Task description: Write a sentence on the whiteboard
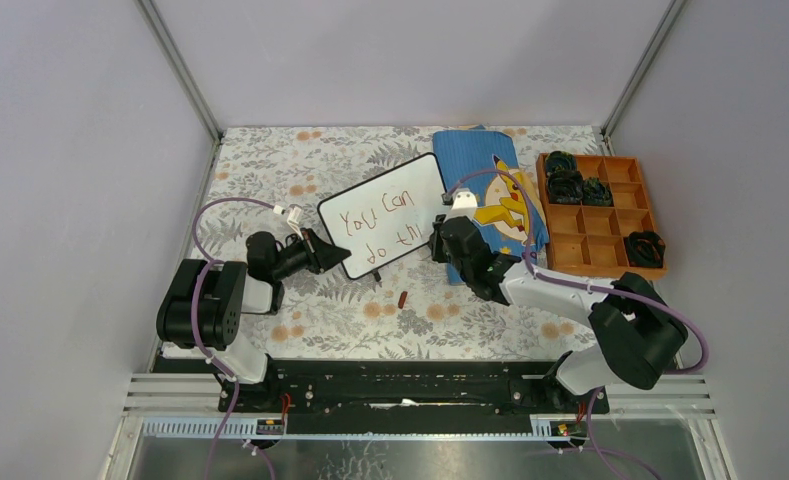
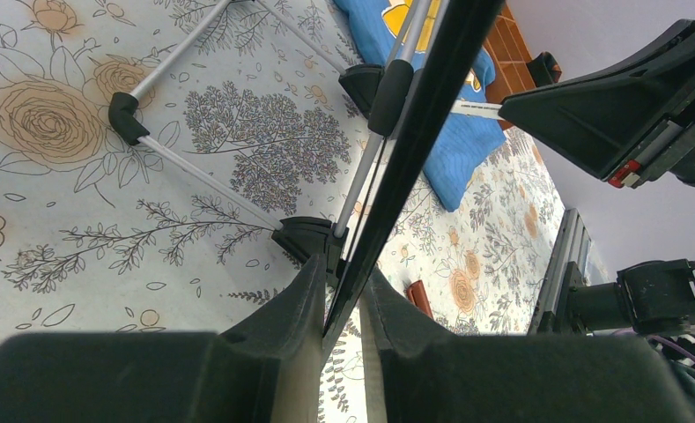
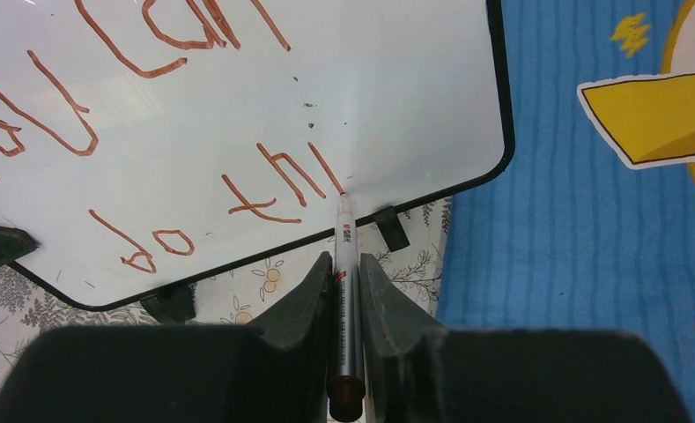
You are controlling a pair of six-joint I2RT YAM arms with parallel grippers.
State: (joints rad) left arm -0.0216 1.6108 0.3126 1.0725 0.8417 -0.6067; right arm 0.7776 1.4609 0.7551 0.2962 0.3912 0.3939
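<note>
The whiteboard [image 1: 385, 215] stands tilted on small black feet at the table's middle. Its sentence [image 1: 378, 228] in red-brown reads "You can" above "do th" plus one further stroke. My left gripper [image 1: 335, 256] is shut on the board's near-left rim; in the left wrist view the black edge [image 2: 414, 132] runs between the fingers [image 2: 304, 300]. My right gripper [image 3: 342, 261] is shut on a silver marker [image 3: 344, 300]. The marker's tip touches the whiteboard [image 3: 238, 97] at the end of that last stroke [image 3: 326, 169].
A red-brown marker cap [image 1: 402, 298] lies on the floral table in front of the board. A blue cloth [image 1: 490, 185] with a yellow cartoon figure lies right of the board. Beyond it is an orange compartment tray [image 1: 600, 240] holding black items. Grey walls enclose the table.
</note>
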